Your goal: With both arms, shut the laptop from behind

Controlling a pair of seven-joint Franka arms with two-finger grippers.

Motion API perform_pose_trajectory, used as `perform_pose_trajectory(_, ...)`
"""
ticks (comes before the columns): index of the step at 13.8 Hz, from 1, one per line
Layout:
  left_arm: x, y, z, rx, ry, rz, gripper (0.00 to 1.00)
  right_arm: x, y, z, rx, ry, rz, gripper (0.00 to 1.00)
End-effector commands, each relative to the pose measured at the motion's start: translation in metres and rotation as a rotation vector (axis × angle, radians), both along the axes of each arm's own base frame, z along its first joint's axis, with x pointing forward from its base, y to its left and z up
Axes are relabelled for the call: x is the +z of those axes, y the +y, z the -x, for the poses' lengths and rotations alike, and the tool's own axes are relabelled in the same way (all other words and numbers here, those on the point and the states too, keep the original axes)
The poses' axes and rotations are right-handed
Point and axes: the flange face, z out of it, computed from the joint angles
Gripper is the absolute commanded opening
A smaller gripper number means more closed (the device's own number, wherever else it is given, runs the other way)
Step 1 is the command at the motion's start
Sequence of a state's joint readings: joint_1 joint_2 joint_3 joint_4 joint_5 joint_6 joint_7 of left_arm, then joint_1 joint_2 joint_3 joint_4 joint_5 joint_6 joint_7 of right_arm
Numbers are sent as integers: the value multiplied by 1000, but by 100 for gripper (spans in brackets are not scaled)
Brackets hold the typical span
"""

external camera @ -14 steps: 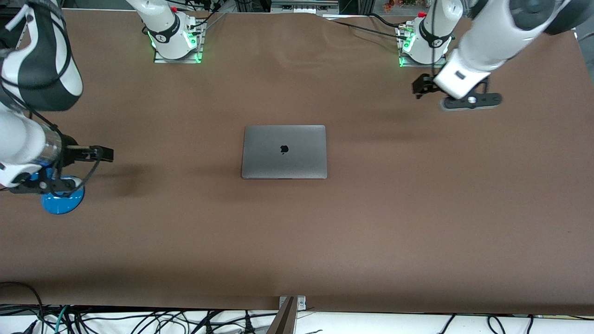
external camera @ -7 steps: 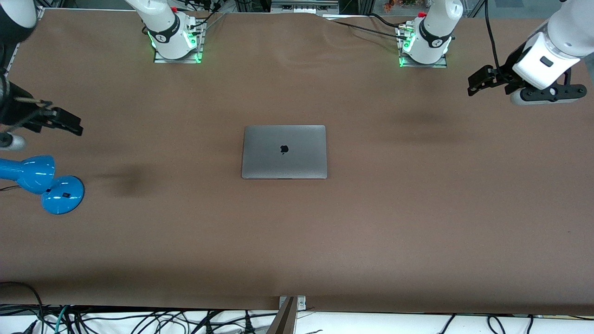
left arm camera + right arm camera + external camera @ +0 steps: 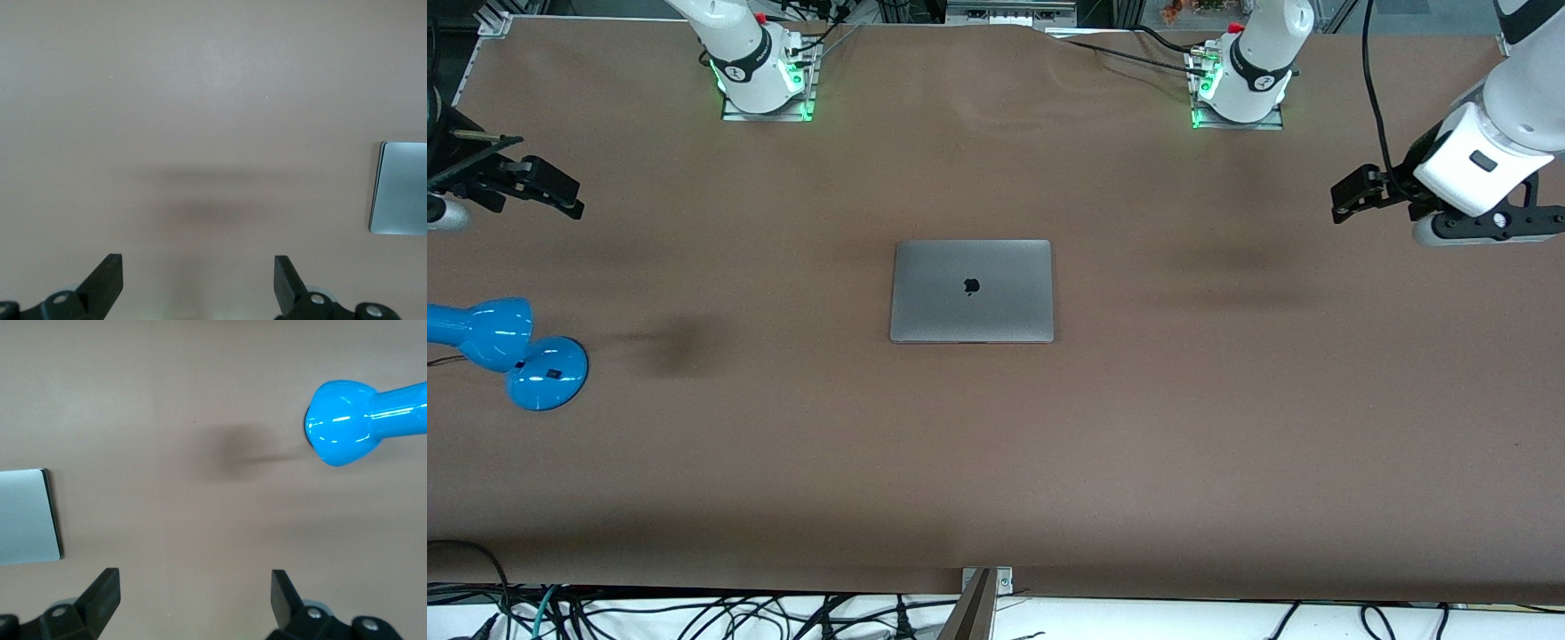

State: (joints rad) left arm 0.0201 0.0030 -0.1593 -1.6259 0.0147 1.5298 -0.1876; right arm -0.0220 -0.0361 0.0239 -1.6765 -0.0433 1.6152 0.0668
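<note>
Blue lamp (image 3: 511, 351) sits nearest, at the right arm's end. Mid-table the laptop (image 3: 971, 291) lies shut, lid logo up, long axis running end to end. Right gripper (image 3: 560, 191) and left gripper (image 3: 1347, 197) hang over the table's ends, fingers spread wide, empty.

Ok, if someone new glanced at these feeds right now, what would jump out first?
Probably the laptop, lid shut, lying flat mid-table with its logo up. Next, the bright blue lamp at the right arm's end of the table. Both arms are pulled wide apart: the left pincer and the right pincer hang open over bare table at their own ends, neither touching the laptop.
</note>
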Motion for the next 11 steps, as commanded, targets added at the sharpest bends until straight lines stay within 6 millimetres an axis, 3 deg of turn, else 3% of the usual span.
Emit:
perform_pose_trajectory(1,12,-10,-1,-13,-9,-32,100,0,5,3,3,-13,-17,100)
perform_pose_trajectory(5,12,-2,-2,-4,-7,-30,100,-2,7,3,5,-4,-25,100)
perform_pose_trajectory(11,6,2,15,-6,3,-21,100,0,10,3,8,-5,-32,100)
